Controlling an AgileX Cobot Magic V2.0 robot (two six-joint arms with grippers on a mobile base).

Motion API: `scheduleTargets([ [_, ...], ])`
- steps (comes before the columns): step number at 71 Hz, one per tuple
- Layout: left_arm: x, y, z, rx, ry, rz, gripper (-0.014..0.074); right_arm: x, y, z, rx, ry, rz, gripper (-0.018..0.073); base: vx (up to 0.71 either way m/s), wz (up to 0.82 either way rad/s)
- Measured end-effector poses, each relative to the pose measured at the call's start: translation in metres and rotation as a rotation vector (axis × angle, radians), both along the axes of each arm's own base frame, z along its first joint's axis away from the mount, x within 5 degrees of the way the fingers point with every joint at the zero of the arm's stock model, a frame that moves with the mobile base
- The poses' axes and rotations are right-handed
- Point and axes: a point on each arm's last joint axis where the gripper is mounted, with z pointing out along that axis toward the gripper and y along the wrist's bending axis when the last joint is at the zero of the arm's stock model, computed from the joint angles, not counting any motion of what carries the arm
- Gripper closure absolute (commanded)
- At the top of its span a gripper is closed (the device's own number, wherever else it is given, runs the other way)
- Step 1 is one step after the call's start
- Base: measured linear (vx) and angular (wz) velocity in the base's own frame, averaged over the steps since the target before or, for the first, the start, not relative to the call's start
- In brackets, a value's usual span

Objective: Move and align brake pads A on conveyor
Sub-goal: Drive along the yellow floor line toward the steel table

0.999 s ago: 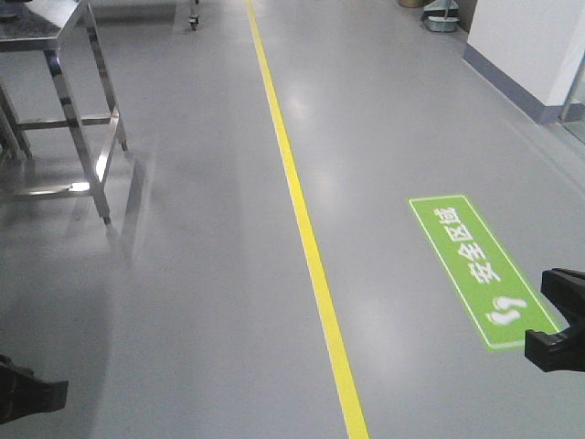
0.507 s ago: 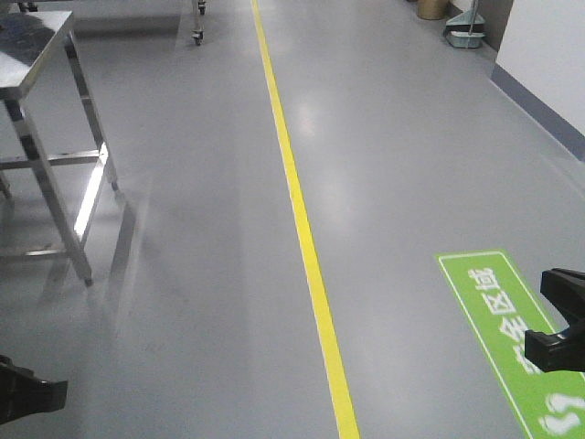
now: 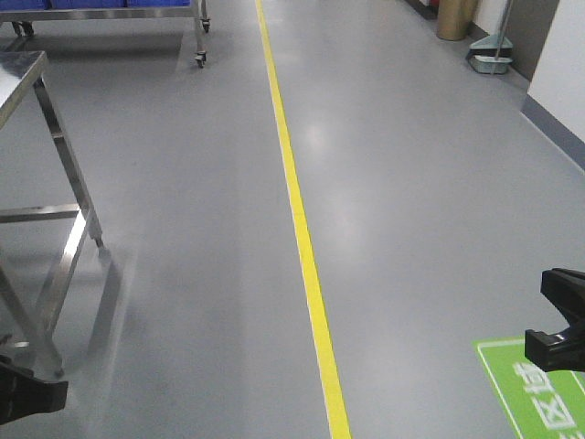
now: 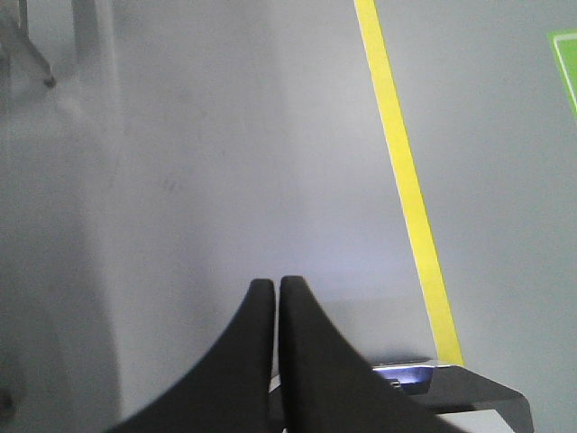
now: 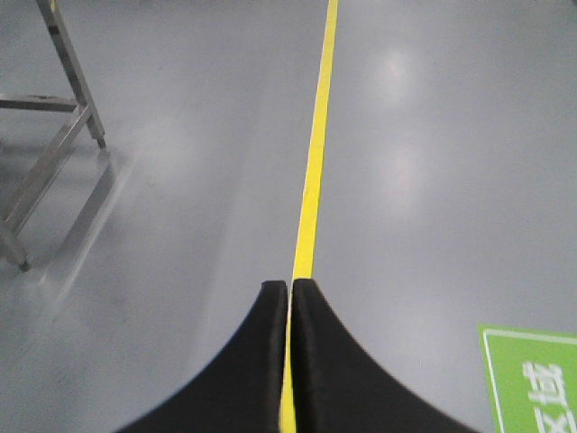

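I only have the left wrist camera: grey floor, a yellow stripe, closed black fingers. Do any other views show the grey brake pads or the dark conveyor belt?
Observer: Neither is in any view. The front camera shows a shiny steel table to the left of the yellow floor line.
Operator: Is my other arm carrying anything?
Observer: No, the black right end effector is shut with nothing between its fingers.
Operator: What lies further ahead?
Observer: A wheeled steel trolley stands at the far left.
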Motion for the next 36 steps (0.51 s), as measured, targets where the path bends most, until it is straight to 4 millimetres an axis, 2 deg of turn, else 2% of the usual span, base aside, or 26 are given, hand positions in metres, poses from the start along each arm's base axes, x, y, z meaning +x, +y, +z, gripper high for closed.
scheduleTargets([
  [36, 0.0000, 0.0000, 0.0000, 0.000, 0.000, 0.000, 0.0602, 0.0000, 0.0000, 0.0000, 0.000, 0.000, 0.000, 0.0567, 0.68, 0.03],
])
